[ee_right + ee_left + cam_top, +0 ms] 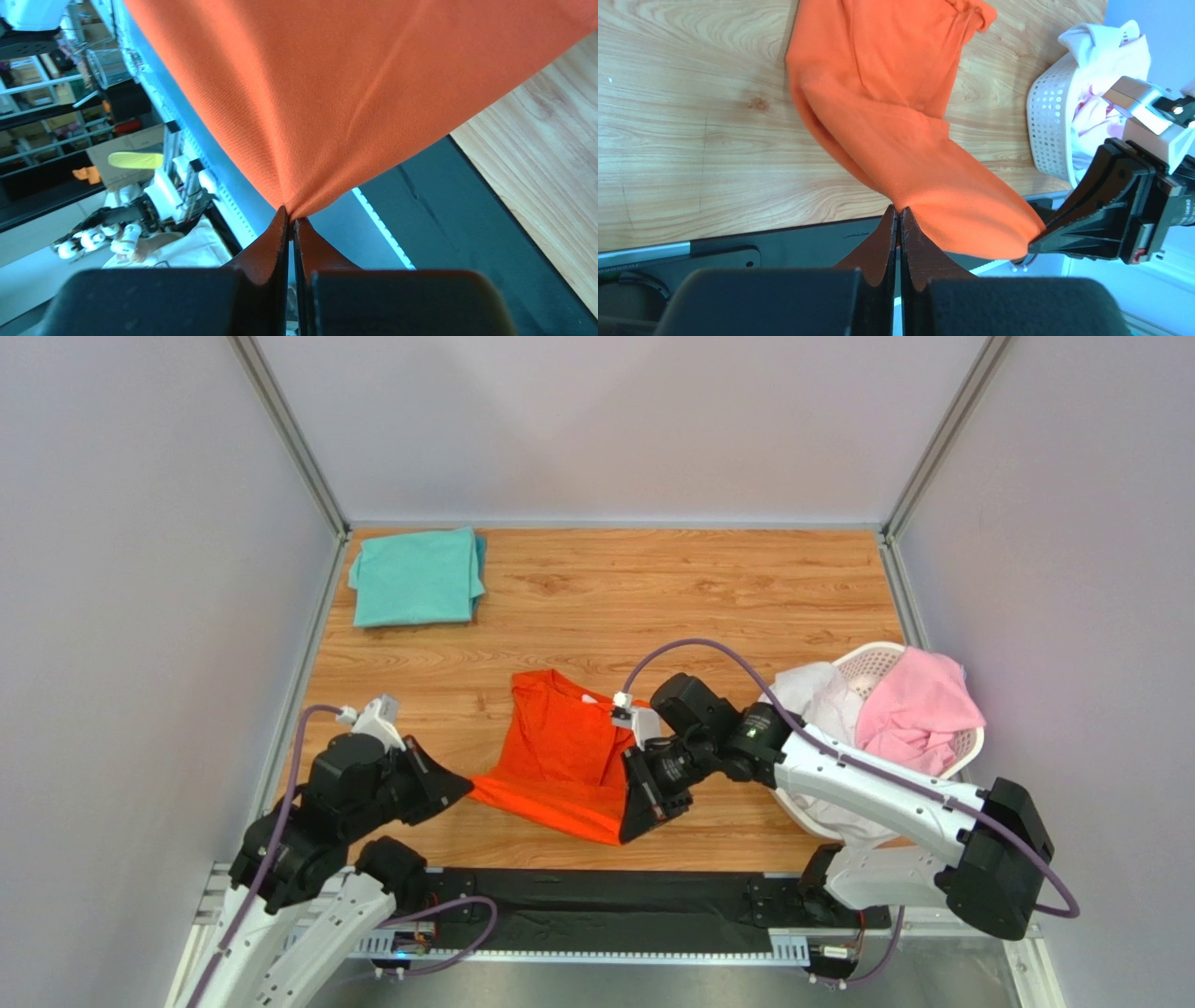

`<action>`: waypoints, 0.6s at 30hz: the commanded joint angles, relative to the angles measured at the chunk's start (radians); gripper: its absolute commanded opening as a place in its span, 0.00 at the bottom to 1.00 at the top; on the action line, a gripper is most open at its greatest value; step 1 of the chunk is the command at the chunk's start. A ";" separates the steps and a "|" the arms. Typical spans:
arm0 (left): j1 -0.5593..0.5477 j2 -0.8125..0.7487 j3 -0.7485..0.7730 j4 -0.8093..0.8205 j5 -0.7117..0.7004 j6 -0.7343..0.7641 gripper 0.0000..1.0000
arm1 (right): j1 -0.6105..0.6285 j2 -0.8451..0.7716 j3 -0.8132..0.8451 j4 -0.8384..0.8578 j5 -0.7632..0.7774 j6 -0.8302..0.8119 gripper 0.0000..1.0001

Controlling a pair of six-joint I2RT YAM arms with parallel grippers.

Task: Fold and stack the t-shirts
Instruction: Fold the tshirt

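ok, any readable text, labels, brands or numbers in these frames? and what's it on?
None can be read.
The orange t-shirt, the teal t-shirt and the white basket show no print.
A small red mark on the body of the right gripper is too small to read.
The shelf clutter behind the right wrist view is too blurred to read.

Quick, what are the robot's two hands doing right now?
The left gripper: shut, pinching the orange shirt.
The right gripper: shut, pinching the same orange shirt.
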 commanded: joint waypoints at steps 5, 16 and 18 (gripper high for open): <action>0.000 0.117 0.054 0.097 -0.125 0.047 0.00 | -0.128 -0.006 0.061 -0.091 -0.158 -0.039 0.00; 0.000 0.363 0.156 0.202 -0.281 0.076 0.00 | -0.333 0.099 0.192 -0.157 -0.108 -0.182 0.00; 0.000 0.391 0.166 0.230 -0.324 0.082 0.00 | -0.357 0.125 0.220 -0.155 -0.077 -0.193 0.00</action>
